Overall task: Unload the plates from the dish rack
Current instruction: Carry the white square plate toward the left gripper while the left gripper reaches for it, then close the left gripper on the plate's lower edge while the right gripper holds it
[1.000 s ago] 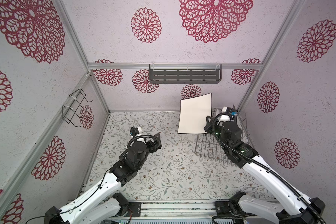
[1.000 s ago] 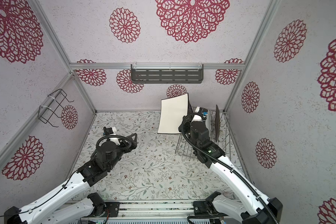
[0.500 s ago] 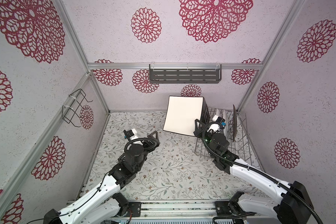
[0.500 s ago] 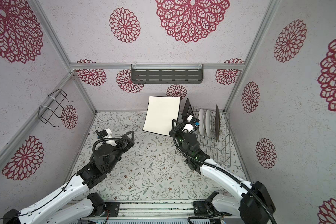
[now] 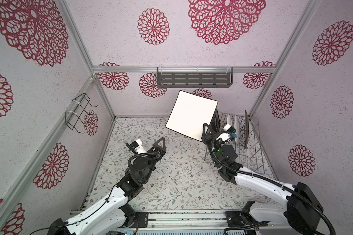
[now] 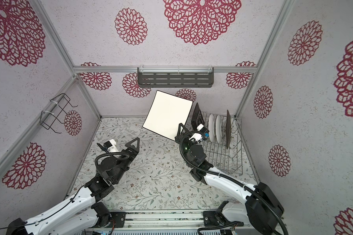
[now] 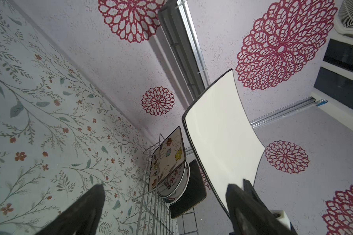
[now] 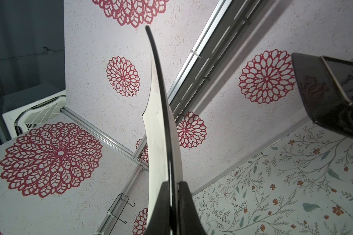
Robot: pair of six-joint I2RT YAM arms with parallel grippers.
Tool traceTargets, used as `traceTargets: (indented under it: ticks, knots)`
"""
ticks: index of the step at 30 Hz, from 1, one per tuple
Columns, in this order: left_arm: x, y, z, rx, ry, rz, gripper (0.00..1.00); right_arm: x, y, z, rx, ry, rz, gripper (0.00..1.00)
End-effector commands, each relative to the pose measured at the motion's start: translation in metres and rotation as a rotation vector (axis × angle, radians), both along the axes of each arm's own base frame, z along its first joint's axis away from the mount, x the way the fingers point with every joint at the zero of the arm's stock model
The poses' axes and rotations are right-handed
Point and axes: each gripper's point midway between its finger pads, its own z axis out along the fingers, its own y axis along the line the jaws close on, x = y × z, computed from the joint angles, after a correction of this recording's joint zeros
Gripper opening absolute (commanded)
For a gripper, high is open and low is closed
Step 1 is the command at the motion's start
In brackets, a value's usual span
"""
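No legible text, brand, number or sign in any view.

Only candidate: a round white plate (image 7: 176, 183) standing in the dish rack (image 5: 253, 156), which sits at about 2 o'clock on the table (image 5: 181, 183). In the left wrist view its face shows red marks and a band of small dark marks near the rim, just beside the cream flowered plate (image 7: 168, 154). Too small and blurred to read; cannot tell characters from ornament. In both top views the racked plates stand edge-on.

White arms (image 5: 108, 205), black, perhaps triangular fingers (image 5: 161, 143)
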Motion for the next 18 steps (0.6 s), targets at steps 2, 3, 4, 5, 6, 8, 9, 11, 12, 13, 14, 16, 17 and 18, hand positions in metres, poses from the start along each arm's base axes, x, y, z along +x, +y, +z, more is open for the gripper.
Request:
traceTargets:
  ticks: [2,3,4,5,6,8,9,11,12,13,14,16,17,18]
  knots:
    - [-0.001,-0.001,0.024,-0.059,-0.095,-0.001,0.97,-0.022,-0.025,0.086,0.368,-0.204,0.014,0.0]
    - [-0.001,-0.002,0.024,-0.062,-0.095,-0.002,0.97,-0.021,-0.023,0.084,0.379,-0.192,0.015,0.0]
    - [0.0,-0.002,0.024,-0.065,-0.099,-0.003,0.97,-0.019,-0.022,0.083,0.386,-0.188,0.014,0.0]
    - [0.0,-0.003,0.025,-0.072,-0.103,-0.009,0.97,-0.018,-0.021,0.082,0.401,-0.18,0.014,0.0]
    - [0.0,-0.004,0.024,-0.078,-0.105,-0.011,0.97,-0.017,-0.019,0.08,0.414,-0.176,0.021,0.0]
    - [0.002,-0.007,0.024,-0.097,-0.112,-0.017,0.97,-0.017,-0.017,0.079,0.439,-0.193,0.036,0.0]
    - [0.003,-0.009,0.024,-0.1,-0.116,-0.025,0.97,-0.017,-0.016,0.077,0.454,-0.192,0.044,0.0]
    - [0.007,-0.018,0.022,-0.103,-0.11,-0.055,0.97,-0.018,-0.012,0.073,0.481,-0.191,0.064,0.0]
    - [0.008,-0.023,0.021,-0.103,-0.113,-0.073,0.97,-0.018,-0.012,0.071,0.491,-0.19,0.067,0.0]
    - [0.009,-0.027,0.021,-0.104,-0.115,-0.087,0.97,-0.02,-0.012,0.069,0.502,-0.188,0.07,0.0]
    - [0.011,-0.03,0.019,-0.109,-0.105,-0.093,0.97,-0.022,-0.012,0.068,0.511,-0.189,0.073,0.0]
    - [0.012,-0.036,0.015,-0.124,-0.098,-0.116,0.98,-0.024,-0.017,0.058,0.566,-0.163,0.067,0.0]
    - [0.013,-0.04,0.015,-0.135,-0.097,-0.13,0.98,-0.025,-0.021,0.055,0.589,-0.167,0.063,0.0]
    - [0.013,-0.043,0.016,-0.14,-0.102,-0.143,0.99,-0.027,-0.024,0.053,0.599,-0.171,0.059,0.0]
